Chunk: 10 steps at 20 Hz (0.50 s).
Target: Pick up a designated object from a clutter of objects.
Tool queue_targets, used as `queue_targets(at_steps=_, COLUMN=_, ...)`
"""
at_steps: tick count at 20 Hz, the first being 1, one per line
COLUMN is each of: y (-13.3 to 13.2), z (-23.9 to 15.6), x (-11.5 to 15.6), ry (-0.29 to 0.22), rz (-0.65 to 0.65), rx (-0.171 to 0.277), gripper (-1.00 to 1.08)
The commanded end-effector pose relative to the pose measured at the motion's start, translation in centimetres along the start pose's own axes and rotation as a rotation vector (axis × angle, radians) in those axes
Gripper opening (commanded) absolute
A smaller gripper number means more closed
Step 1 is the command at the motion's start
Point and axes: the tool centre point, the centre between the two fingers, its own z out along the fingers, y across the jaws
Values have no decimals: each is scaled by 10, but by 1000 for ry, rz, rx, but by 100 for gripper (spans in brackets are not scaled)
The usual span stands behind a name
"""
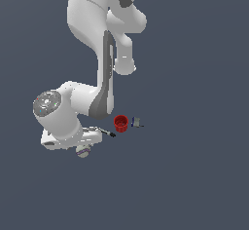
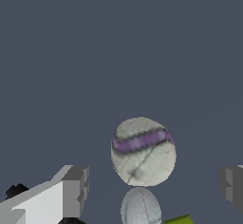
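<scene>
In your wrist view the gripper (image 2: 152,190) stands spread wide, with one grey finger (image 2: 76,190) at one edge and the other at the opposite edge, and nothing is clamped between them. The banded ball (image 2: 143,152) sits in that gap, apart from both fingers, its purple stripe running across its upper half. Just beside it lies the smaller plain white ball (image 2: 140,208), the two nearly touching; whether they do touch you cannot tell. A sliver of the green box (image 2: 178,219) shows at the frame edge next to the white ball.

In your exterior view the arm is bent low over the grey floor (image 1: 194,175), and the hand hides most of the gripper. The banded ball (image 1: 83,150) peeks out right under the hand. The marker (image 1: 108,132) juts out from behind the hand toward the red cup (image 1: 121,123), which stands upright. The grey-blue block (image 1: 137,122) lies just beside the cup, on the exterior view's right.
</scene>
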Motion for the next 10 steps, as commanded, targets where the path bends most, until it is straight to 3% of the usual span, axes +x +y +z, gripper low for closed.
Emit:
queue_targets(at_steps=1, y=0, z=7, x=0, ry=-1, rz=0, rx=0, gripper=100)
queue_targets(at_steps=10, y=0, z=46, x=-1, ry=0, rz=-2, rx=0, gripper=100)
